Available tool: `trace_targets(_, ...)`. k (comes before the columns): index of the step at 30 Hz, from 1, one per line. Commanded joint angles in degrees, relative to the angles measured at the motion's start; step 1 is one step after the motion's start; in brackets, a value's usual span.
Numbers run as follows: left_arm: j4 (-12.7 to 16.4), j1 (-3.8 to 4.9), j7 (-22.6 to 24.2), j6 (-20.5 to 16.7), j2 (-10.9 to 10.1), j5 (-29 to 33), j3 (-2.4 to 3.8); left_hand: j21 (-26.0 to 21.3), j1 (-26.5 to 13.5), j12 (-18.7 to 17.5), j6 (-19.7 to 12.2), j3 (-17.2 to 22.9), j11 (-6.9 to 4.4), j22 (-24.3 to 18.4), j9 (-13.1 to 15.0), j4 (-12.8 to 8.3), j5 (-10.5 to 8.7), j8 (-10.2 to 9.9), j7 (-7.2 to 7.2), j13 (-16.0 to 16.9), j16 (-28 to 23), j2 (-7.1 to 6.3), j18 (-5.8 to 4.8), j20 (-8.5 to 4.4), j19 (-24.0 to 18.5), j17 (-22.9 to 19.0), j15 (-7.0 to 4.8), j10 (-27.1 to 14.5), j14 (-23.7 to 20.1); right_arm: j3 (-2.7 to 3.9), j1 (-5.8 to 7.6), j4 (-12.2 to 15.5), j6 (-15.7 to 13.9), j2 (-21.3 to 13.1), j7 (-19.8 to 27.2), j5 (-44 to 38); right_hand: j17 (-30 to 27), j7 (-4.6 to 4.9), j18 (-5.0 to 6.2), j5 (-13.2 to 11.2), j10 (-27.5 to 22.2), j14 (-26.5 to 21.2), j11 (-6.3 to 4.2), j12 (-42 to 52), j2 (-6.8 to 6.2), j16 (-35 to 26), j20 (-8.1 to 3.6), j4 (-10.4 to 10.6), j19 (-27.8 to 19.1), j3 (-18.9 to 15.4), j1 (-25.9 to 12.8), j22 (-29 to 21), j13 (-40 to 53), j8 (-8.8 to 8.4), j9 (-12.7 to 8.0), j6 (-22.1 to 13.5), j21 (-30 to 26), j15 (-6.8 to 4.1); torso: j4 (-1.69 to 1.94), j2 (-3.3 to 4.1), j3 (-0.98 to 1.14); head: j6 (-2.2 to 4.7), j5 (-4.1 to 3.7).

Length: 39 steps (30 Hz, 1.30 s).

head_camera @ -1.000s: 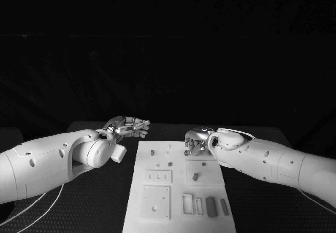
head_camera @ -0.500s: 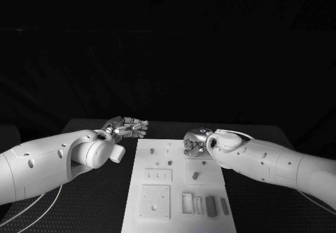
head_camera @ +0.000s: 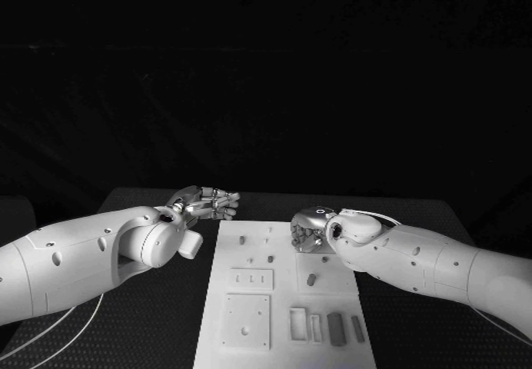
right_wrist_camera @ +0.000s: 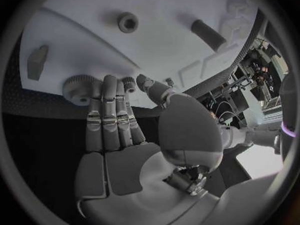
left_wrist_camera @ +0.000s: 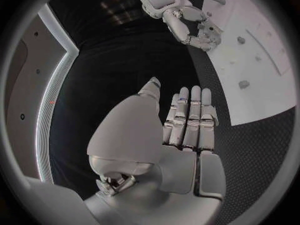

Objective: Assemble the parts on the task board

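1. the task board [head_camera: 285,307] was a long white plate lying in the middle of the black worktop [head_camera: 133,323], with raised square blocks, slots and small holes across it.
2. small dark parts stood on the board: a short peg [head_camera: 311,280] near its middle, little studs [head_camera: 242,240] toward its far end, and flat bars [head_camera: 334,328] in slots at its near end.
3. a round toothed part [right_wrist_camera: 79,88] lay at the board's edge, seen from the right wrist.
4. the right hand [head_camera: 309,228] was over the far right corner of the board. its fingers [right_wrist_camera: 105,112] lay curled and side by side, their tips touching the toothed part, with the thumb just beside it; whether it was actually pinched cannot be told.
5. the left hand [head_camera: 206,203] hung over the worktop just off the board's far left corner, touching nothing. its fingers [left_wrist_camera: 190,116] were stretched flat and together, the thumb set apart, holding nothing.
6. the left arm [head_camera: 78,261] lay beside the board's left edge, the right arm [head_camera: 432,265] crossed its right edge.
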Motion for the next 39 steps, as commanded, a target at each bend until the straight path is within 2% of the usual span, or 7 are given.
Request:
trace_targets(1, 0.15, 0.14, 0.52, 0.97, -0.24, -0.26, 0.04, -0.20, -0.51, -0.25, 0.02, -0.33, 0.20, 0.30, -0.07, 0.10, 0.23, -0.20, 0.42, -0.07, -0.38, -0.05, 0.30, 0.30, 0.08, 0.10, 0.45, 0.02, 0.05, -0.06, -0.23, -0.14, 0.44, 0.36, -0.62, -1.02, 0.08, -0.05, 0.38, -0.29, 0.36, 0.47, -0.07, -0.25, -0.46, -0.22, -0.13, 0.07, 0.46, 0.37, 0.06, 1.01, 0.05, -0.18, -0.02, 0.50, 0.22, -0.12, -0.07, 0.11, 0.03, -0.05, 0.17)
trace_targets(5, 0.08, 0.14, 0.51, 0.89, -0.24, -0.26, 0.04, -0.21, -0.52, -0.27, 0.04, -0.34, 0.18, 0.31, -0.07, 0.09, 0.24, -0.21, 0.39, -0.08, -0.40, -0.07, 0.31, 0.31, 0.07, 0.11, 0.45, 0.04, 0.05, -0.10, -0.40, -0.25, 0.68, 0.52, -0.69, -1.09, 0.20, -0.09, 0.38, -0.45, 0.54, 0.60, -0.12, -0.26, -0.54, -0.23, -0.18, 0.07, 0.57, 0.51, 0.08, 1.04, 0.09, -0.18, -0.01, 0.64, 0.30, -0.17, -0.04, 0.20, 0.08, -0.04, 0.27)
trace_targets(10, 0.14, 0.14, 0.51, 0.99, -0.17, -0.26, 0.04, -0.23, -0.55, -0.30, 0.05, -0.34, 0.17, 0.32, -0.08, 0.09, 0.24, -0.22, 0.36, -0.09, -0.43, -0.07, 0.32, 0.32, 0.07, 0.12, 0.45, 0.05, 0.05, -0.27, -0.65, -0.65, 0.78, 0.80, -0.70, -1.18, 0.29, -0.12, 0.38, -0.51, 0.68, 0.74, -0.17, -0.28, -0.56, -0.23, -0.22, 0.11, 0.70, 0.61, 0.07, 1.06, 0.12, -0.18, 0.00, 0.75, 0.38, -0.22, -0.01, 0.24, -0.03, -0.07, 0.17)
trace_targets(17, 0.29, 0.14, 0.44, 1.19, -0.22, -0.26, 0.04, -0.25, -0.59, -0.34, 0.05, -0.34, 0.16, 0.34, -0.09, 0.09, 0.24, -0.25, 0.34, -0.10, -0.47, -0.06, 0.34, 0.33, 0.07, 0.13, 0.46, 0.06, 0.06, -0.45, -0.96, -0.94, 0.88, 1.35, -0.89, -1.74, 0.48, -0.18, 0.38, -0.60, 0.92, 1.01, -0.24, -0.31, -0.51, -0.22, -0.28, 0.38, 0.91, 0.72, -0.21, 1.08, 0.18, -0.19, 0.02, 0.95, 0.52, -0.30, 0.01, 0.40, 0.00, -0.09, 0.27)
trace_targets(22, 0.31, 0.14, 0.44, 1.24, -0.21, -0.26, 0.04, -0.27, -0.60, -0.37, 0.05, -0.34, 0.16, 0.34, -0.09, 0.09, 0.24, -0.27, 0.34, -0.10, -0.49, -0.06, 0.34, 0.33, 0.07, 0.14, 0.46, 0.07, 0.06, -1.04, -1.15, -1.14, 1.35, 1.73, -1.34, -3.12, 0.93, -0.43, 0.38, -0.89, 1.56, 1.61, -0.50, -0.31, -0.51, -0.14, -0.56, 0.21, 1.36, 1.67, 0.44, 1.15, 0.35, -0.09, 0.11, 1.58, 0.89, -0.56, 0.05, 0.47, -0.02, -0.11, 0.24)
trace_targets(30, 0.28, 0.14, 0.36, 1.25, -0.26, -0.26, 0.04, -0.29, -0.63, -0.40, 0.07, -0.33, 0.15, 0.36, -0.10, 0.09, 0.25, -0.29, 0.32, -0.11, -0.53, -0.04, 0.36, 0.34, 0.07, 0.15, 0.47, 0.08, 0.05, -2.05, -1.84, -0.63, 1.01, 1.62, -2.45, -6.53, 1.84, -1.11, 0.38, -0.92, 3.43, 2.50, -1.10, 0.03, -1.17, -0.06, -0.85, -0.75, 2.01, 3.62, 1.61, 1.21, 0.99, 0.37, 0.47, 3.35, 1.66, -1.00, -0.07, 0.52, 0.02, -0.16, 0.42)
trace_targets(39, 0.24, 0.15, 0.36, 1.10, -0.34, -0.26, 0.04, -0.31, -0.64, -0.45, 0.08, -0.32, 0.13, 0.37, -0.11, 0.08, 0.25, -0.31, 0.31, -0.13, -0.56, -0.02, 0.37, 0.35, 0.07, 0.16, 0.48, 0.08, 0.05, -2.11, -1.85, -0.08, -2.16, 1.35, -3.10, -7.19, 3.04, -2.51, 0.38, -1.08, 6.75, 4.00, -2.41, 1.04, -0.17, 0.43, -1.56, -1.03, 3.51, 5.98, 2.53, 1.30, 2.16, 1.70, 1.50, 6.67, 3.12, -1.87, -0.04, 0.51, 0.04, -0.23, 0.73)
